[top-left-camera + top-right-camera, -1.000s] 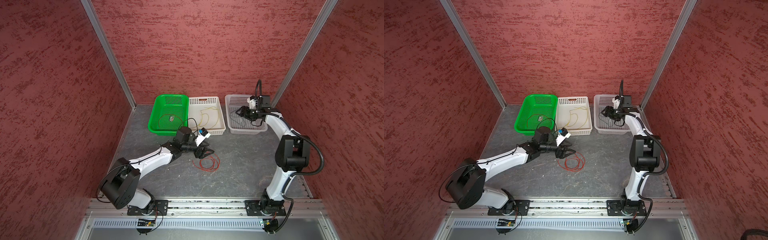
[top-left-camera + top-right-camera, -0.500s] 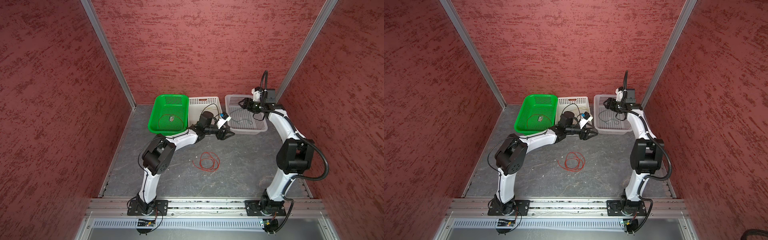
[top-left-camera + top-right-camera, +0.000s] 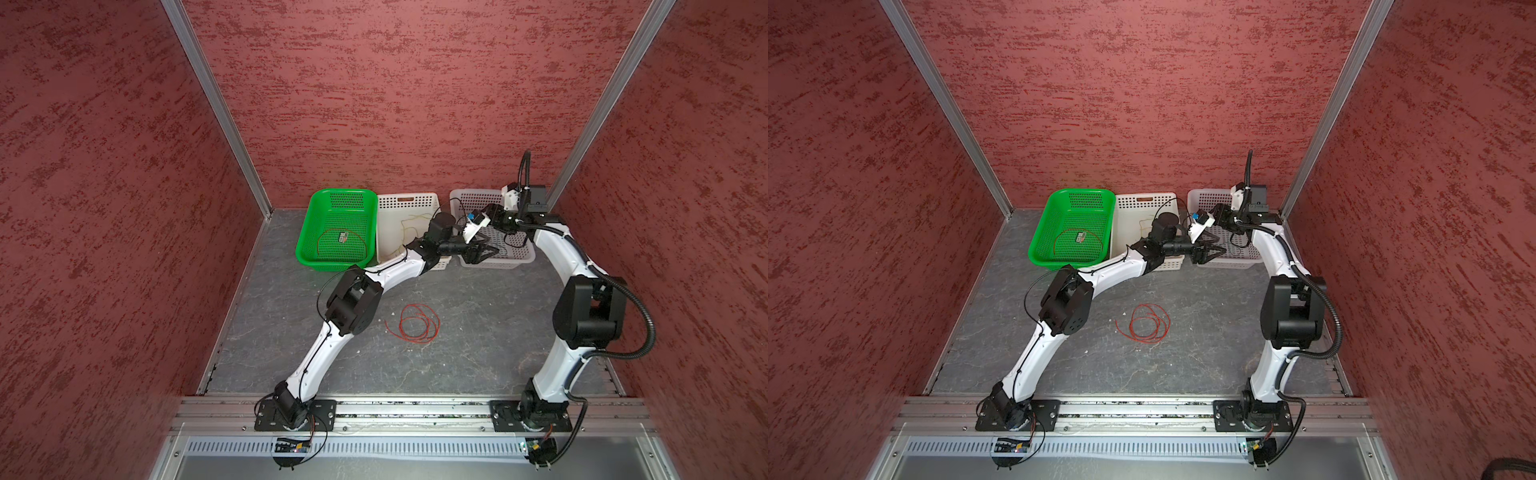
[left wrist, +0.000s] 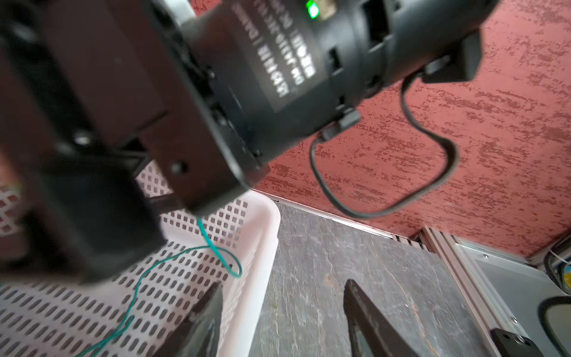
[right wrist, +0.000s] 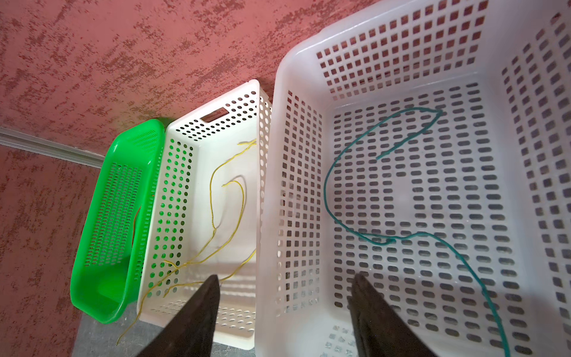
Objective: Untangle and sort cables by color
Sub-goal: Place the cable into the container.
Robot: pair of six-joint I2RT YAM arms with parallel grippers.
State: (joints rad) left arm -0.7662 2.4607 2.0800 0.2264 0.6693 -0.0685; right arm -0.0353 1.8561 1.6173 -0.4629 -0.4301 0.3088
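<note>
Left gripper (image 3: 484, 250) hangs spread and empty at the white basket's (image 5: 272, 154) near rim. Right gripper (image 5: 284, 276), also spread, hovers over the blue-green cable (image 5: 327, 197) inside, not touching it. A red cable (image 3: 417, 330) lies coiled on the table: pinch one strand low, then lift slowly toward the green basket (image 3: 307, 232).

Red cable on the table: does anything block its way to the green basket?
Only the left arm's white forearm crosses that line, between the red cable and the green basket. Nothing else visible does.
</note>
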